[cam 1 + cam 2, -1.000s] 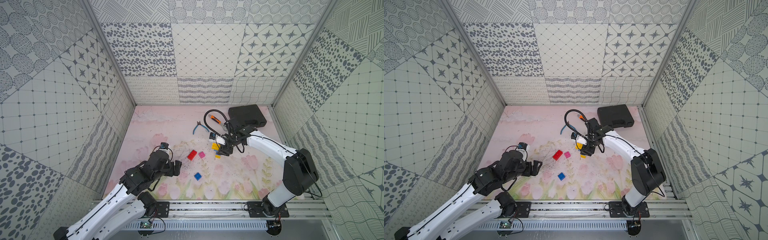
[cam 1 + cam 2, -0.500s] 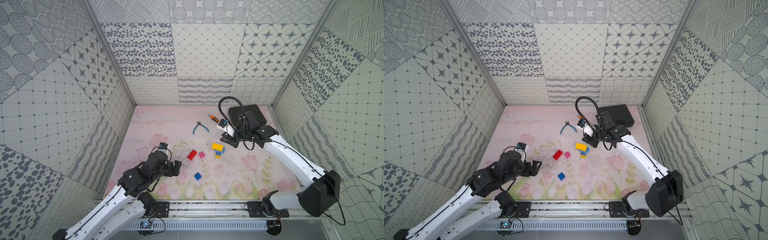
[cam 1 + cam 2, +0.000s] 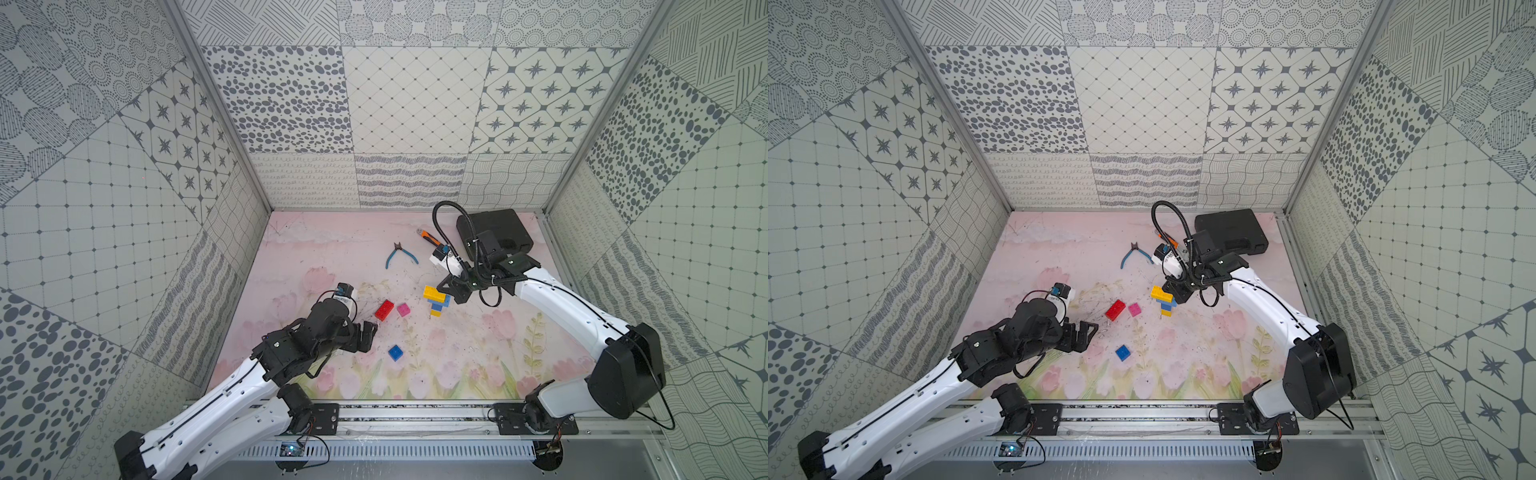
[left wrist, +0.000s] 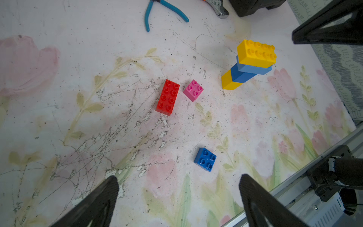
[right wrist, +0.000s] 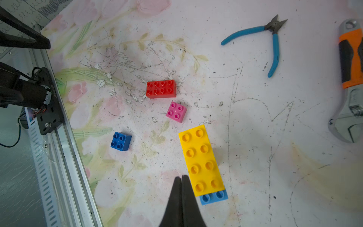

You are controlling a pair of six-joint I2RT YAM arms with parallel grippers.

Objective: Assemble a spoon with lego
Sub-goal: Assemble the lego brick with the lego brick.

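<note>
R gripper (image 5: 181, 177) was shut tight, nothing between jaws, tips just beside the spoon (image 5: 201, 159), not on it. The spoon was a part-built yellow/blue stack, mid-mat (image 4: 59, 118). L gripper (image 4: 177, 182) was wide open and empty above the mat, near the loose red brick (image 4: 168, 97), pink brick (image 4: 193, 90) and dk blue brick (image 4: 205, 159). Bricks prob. light, rigid, slick-sided; best pinched across flat sides, below studs. Stack looked top-heavy and might tip or unsnap.

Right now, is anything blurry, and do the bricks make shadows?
Right wrist view: yellow brick sharp, with a soft shadow beside it; right gripper, jaws shut, looks dark and soft. Left wrist view: red brick crisp; left gripper, jaws open, fuzzier. Both top views: even light, no glare.
</note>
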